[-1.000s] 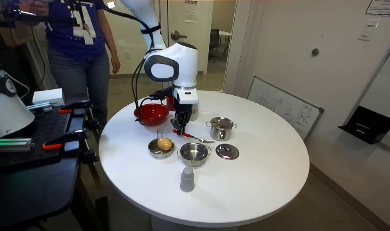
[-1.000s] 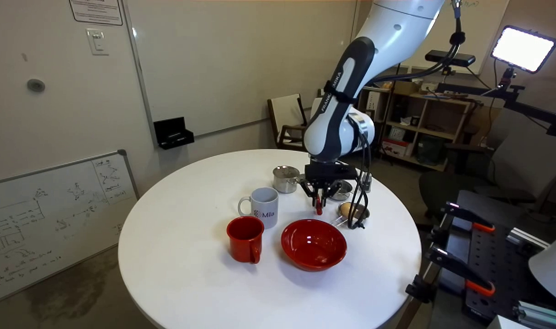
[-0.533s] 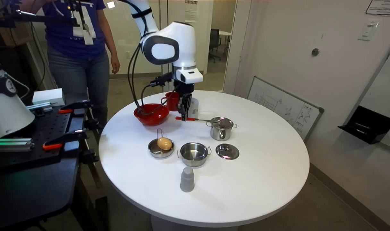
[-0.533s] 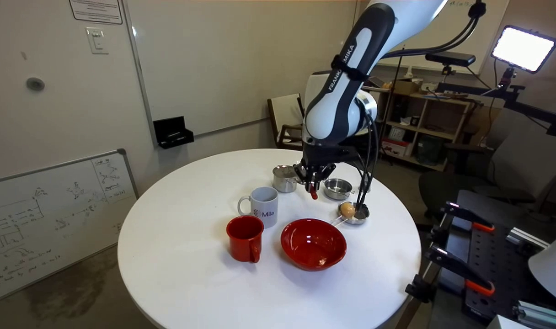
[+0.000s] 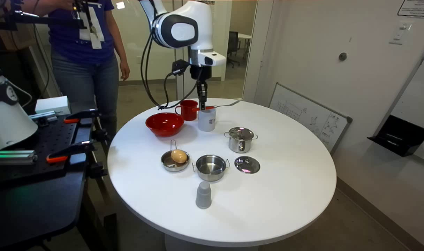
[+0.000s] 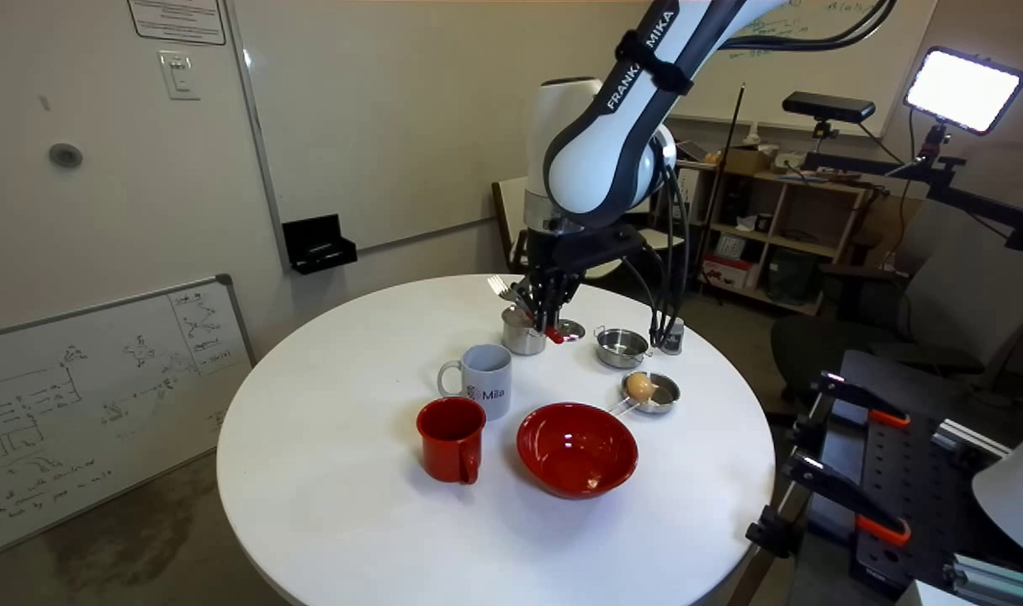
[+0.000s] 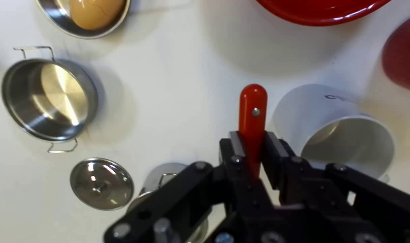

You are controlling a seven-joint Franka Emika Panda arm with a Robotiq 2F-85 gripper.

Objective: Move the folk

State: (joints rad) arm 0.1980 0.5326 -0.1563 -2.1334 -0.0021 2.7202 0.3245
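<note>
Above a round white table, well inside its edge: white robot arm, raised higher; black two-finger gripper clamped on a red-handled steel fork, newly lifted clear: pick-up judged complete, placing outstanding. Beyond that edge: pale wall, leaning whiteboard; in an exterior view, glossy red bowl nearest the left edge, grey tapered container toward the near edge.
</note>
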